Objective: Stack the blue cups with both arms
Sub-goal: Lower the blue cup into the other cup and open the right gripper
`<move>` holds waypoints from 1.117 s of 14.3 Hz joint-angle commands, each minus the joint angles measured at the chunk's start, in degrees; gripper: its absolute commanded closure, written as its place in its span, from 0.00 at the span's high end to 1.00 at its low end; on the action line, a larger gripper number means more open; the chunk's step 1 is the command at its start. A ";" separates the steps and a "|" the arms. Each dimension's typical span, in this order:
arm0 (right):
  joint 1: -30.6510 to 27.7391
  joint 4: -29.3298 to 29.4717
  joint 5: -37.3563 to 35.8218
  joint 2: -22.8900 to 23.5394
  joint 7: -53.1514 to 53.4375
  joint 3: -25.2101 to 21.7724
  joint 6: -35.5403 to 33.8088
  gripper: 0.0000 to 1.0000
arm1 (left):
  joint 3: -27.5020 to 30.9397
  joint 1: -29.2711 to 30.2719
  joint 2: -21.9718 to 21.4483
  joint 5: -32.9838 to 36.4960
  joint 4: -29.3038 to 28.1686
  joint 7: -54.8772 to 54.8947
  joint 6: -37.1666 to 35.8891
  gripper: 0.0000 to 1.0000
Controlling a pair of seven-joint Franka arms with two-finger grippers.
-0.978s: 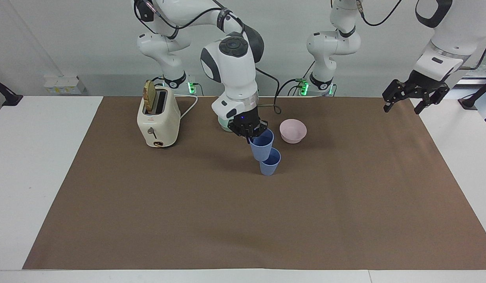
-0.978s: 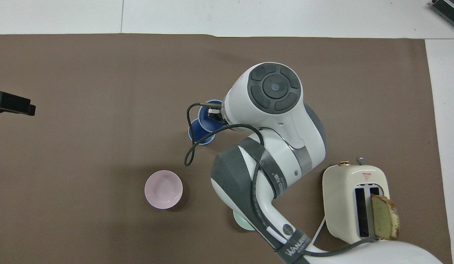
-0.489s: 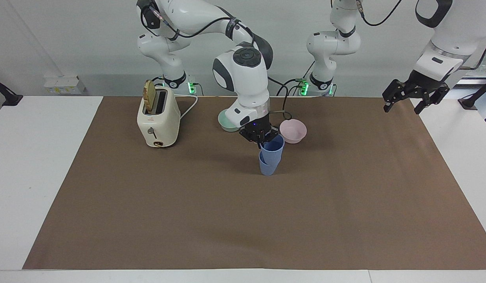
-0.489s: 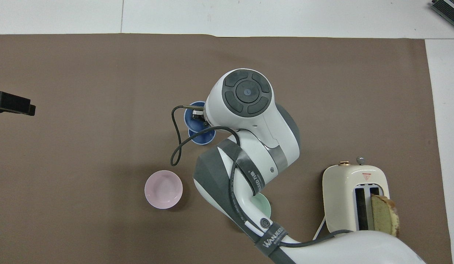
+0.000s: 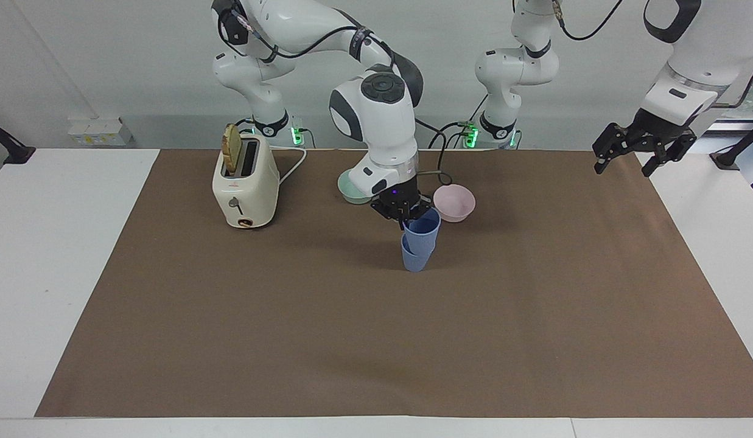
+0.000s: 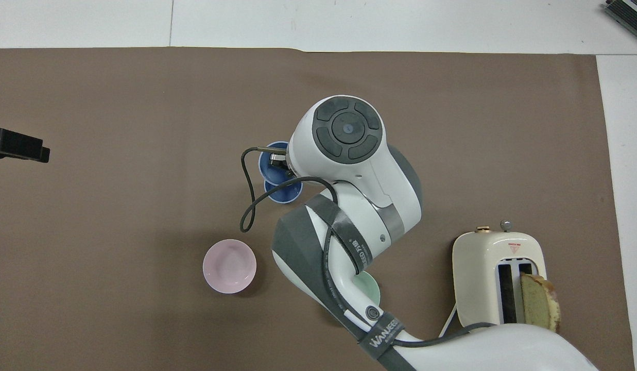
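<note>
One blue cup (image 5: 414, 259) stands upright on the brown mat near the table's middle. My right gripper (image 5: 405, 214) is shut on the rim of the second blue cup (image 5: 423, 231), which is tilted with its base inside the standing cup's mouth. In the overhead view the held cup (image 6: 269, 164) and the standing cup (image 6: 286, 195) overlap, partly hidden under the right arm. My left gripper (image 5: 643, 153) waits open and empty, raised over the mat's edge at the left arm's end; only its tip shows in the overhead view (image 6: 17, 145).
A pale pink bowl (image 5: 454, 202) sits just nearer the robots than the cups. A mint-green bowl (image 5: 352, 186) lies partly hidden by the right arm. A cream toaster (image 5: 245, 182) with a bread slice stands toward the right arm's end.
My right gripper carried the held cup toward the left arm's end and lowered it into the standing cup's mouth. In the last half second it barely moved. The left arm stayed still.
</note>
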 commanded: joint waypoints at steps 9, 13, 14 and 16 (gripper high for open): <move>-0.15 -1.93 -0.15 -0.62 1.20 0.36 -0.92 0.00 | -0.37 0.58 -0.99 -0.16 -0.53 -0.53 -0.88 1.00; -0.33 -2.11 2.05 -0.53 1.73 0.45 0.05 1.00 | -0.37 0.58 -0.99 -0.16 -0.53 -0.53 -0.88 1.00; -0.33 -2.02 1.61 -0.53 1.64 0.45 0.13 1.00 | -0.37 0.58 -0.99 -0.16 -0.53 -0.53 -0.80 1.00; -0.24 -2.02 1.08 -0.53 1.73 0.36 -0.04 1.00 | -0.37 0.58 -0.99 -0.16 -0.53 -0.53 -0.88 1.00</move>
